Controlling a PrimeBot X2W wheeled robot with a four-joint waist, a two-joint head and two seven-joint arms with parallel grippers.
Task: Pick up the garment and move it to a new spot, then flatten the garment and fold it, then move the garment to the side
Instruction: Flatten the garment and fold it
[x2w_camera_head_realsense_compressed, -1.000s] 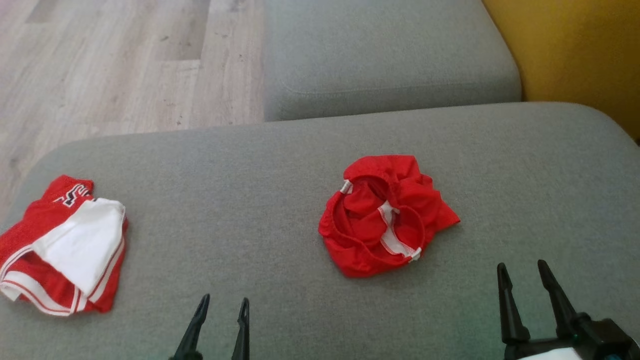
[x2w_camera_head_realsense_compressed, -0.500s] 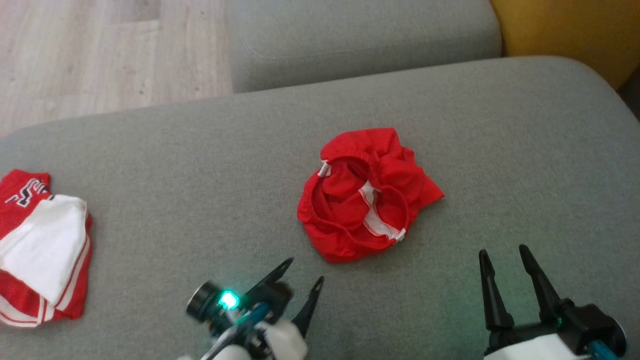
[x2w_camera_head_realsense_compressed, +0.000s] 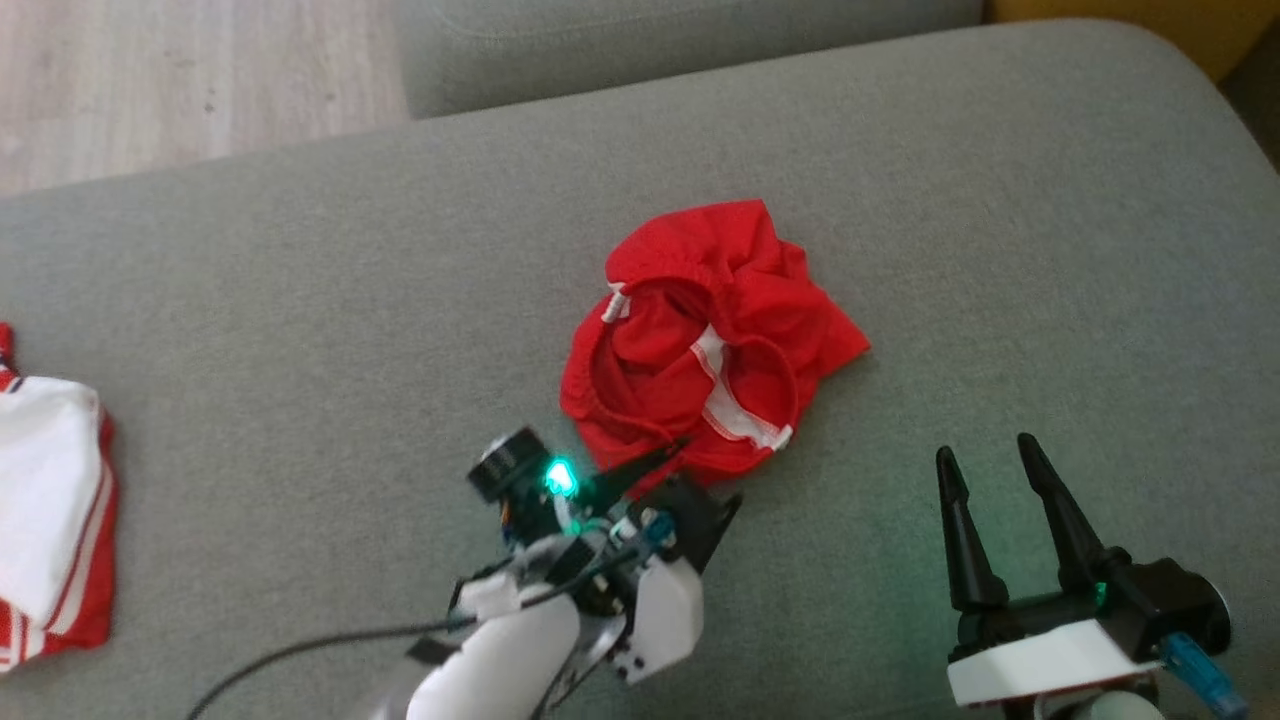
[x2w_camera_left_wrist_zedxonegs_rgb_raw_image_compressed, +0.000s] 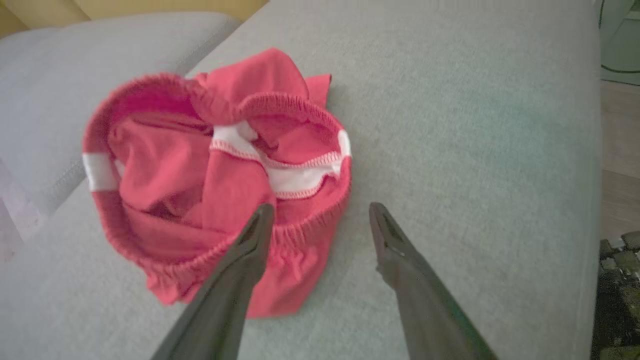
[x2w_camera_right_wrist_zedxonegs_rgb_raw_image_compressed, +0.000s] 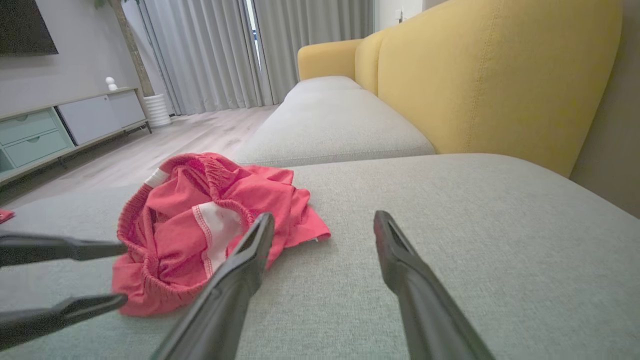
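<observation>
The garment (x2w_camera_head_realsense_compressed: 712, 335), red with white trim, lies crumpled in a loose heap near the middle of the grey cushion (x2w_camera_head_realsense_compressed: 300, 300). Its waistband faces up and gapes, so the inside shows. It lies free, and neither tool holds it.

The left gripper (x2w_camera_head_realsense_compressed: 708, 474) sits at the garment's 6 o'clock edge, pointing toward 1 o'clock in the head view. Its jaws stand wide, with nothing pinched between them. In the left wrist view 1 finger (x2w_camera_left_wrist_zedxonegs_rgb_raw_image_compressed: 250, 252) crosses the near elastic hem. The other lies over bare cushion just beside the hem, at 3 o'clock. Whether either tip touches cloth I cannot tell.

The right gripper (x2w_camera_head_realsense_compressed: 985, 450) is at 4 o'clock from the garment and well apart from it. Its fingers point to 12 o'clock over bare cushion, jaws wide and empty. In its wrist view the garment lies at 10 o'clock from the fingertips, and the left gripper's 2 fingers reach in from 9 o'clock to the heap's near edge.

A second garment (x2w_camera_head_realsense_compressed: 50, 500), red and white, lies at the cushion's 9 o'clock end, well apart from the first. A far cushion (x2w_camera_head_realsense_compressed: 650, 40) adjoins at 12 o'clock, with wood floor (x2w_camera_head_realsense_compressed: 150, 80) at 11 o'clock. The yellow sofa back (x2w_camera_right_wrist_zedxonegs_rgb_raw_image_compressed: 490, 75) rises at 2 o'clock in the right wrist view.
</observation>
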